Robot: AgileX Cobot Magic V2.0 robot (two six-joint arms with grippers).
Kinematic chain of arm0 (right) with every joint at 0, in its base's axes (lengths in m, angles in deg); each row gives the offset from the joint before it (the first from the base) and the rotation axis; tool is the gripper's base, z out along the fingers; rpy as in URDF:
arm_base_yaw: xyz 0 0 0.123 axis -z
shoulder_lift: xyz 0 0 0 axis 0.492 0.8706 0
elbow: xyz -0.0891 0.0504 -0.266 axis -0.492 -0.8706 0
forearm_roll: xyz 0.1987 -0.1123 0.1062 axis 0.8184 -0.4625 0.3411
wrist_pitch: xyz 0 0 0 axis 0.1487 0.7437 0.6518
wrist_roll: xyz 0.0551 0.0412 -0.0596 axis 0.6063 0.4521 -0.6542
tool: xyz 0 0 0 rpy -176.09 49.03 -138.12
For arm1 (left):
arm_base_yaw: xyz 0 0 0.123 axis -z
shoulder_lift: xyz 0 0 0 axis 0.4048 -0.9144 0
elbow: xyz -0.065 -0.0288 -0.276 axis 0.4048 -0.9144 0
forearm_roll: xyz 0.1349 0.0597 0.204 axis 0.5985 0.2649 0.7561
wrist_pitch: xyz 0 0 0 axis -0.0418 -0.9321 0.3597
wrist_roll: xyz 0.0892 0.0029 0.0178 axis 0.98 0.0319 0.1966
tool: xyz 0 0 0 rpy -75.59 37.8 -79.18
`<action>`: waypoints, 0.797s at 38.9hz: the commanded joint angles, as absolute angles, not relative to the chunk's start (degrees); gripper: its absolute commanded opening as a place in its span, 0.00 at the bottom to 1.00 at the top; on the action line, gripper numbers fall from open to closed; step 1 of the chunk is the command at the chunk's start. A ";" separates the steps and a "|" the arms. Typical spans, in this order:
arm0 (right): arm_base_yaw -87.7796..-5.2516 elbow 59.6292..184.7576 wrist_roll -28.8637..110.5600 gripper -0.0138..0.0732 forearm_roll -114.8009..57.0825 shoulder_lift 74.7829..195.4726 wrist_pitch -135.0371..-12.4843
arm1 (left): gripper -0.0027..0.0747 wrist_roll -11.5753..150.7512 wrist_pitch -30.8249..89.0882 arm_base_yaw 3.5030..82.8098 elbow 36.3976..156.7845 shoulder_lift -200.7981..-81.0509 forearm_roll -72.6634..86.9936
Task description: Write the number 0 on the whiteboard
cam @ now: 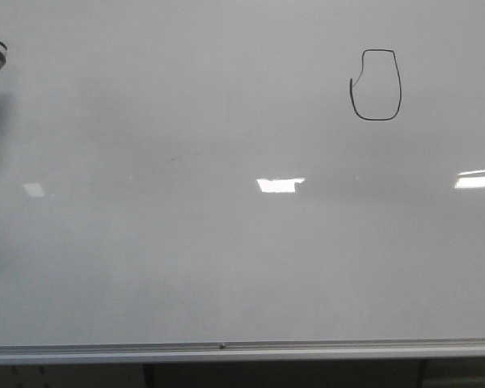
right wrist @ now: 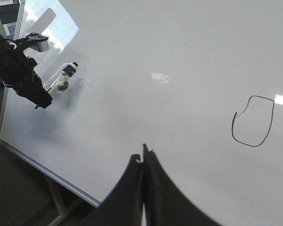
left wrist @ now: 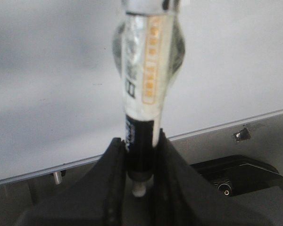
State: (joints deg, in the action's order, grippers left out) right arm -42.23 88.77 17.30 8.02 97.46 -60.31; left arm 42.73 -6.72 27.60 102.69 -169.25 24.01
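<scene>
On the whiteboard [cam: 226,242] the number 0 [cam: 377,85] sits up toward two o'clock, a thin black loop. The left pincer [left wrist: 140,155] grips a marker [left wrist: 144,94] by its black end, out at the board's nine o'clock edge. The right pincer [right wrist: 142,162] is pressed together, holding nothing.

- I can read one sign for certain: a thin black hand-drawn closed loop, the number 0 [cam: 377,85], standing on the large glossy pale grey-white whiteboard [cam: 186,242], in its upper right part in my front view. My right wrist view shows it too.
- The mostly white-barrelled marker wrapped in clear film [left wrist: 144,94] carries an orange strip of print and a small black-and-white label in my left wrist view; both are too blurred for me to read.
</scene>
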 commanded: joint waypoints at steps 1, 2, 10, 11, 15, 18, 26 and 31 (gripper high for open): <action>-42.15 90.13 16.70 0.08 9.61 97.68 -63.79 | 0.01 40.05 -3.19 27.24 104.78 -169.22 23.97; -42.15 90.13 16.70 0.08 9.61 97.68 -63.72 | 0.01 39.26 -2.60 27.09 104.88 -169.71 23.97; -42.15 90.13 16.70 0.08 9.61 97.68 -62.71 | 0.01 35.77 5.34 25.54 105.13 -171.36 23.85; -42.15 90.13 16.70 0.08 9.61 97.68 -62.62 | 0.01 35.66 6.43 25.44 105.13 -171.36 23.85; -42.15 90.13 16.70 0.08 9.61 97.68 -62.45 | 0.01 35.66 9.55 25.44 105.13 -171.58 23.85; -42.15 90.13 16.70 0.08 9.61 97.68 -62.45 | 0.01 35.66 11.16 25.44 105.13 -172.15 23.85; -42.15 90.13 16.70 0.08 9.61 97.68 -62.45 | 0.01 35.66 13.65 25.44 105.13 -174.94 23.76; -42.15 90.13 16.70 0.08 9.61 97.68 -62.45 | 0.01 35.66 15.14 25.44 105.13 -176.53 23.15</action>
State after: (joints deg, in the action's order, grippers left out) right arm -42.23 88.77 17.30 8.02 97.46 -60.18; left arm 36.36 10.95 25.52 103.39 -177.61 23.99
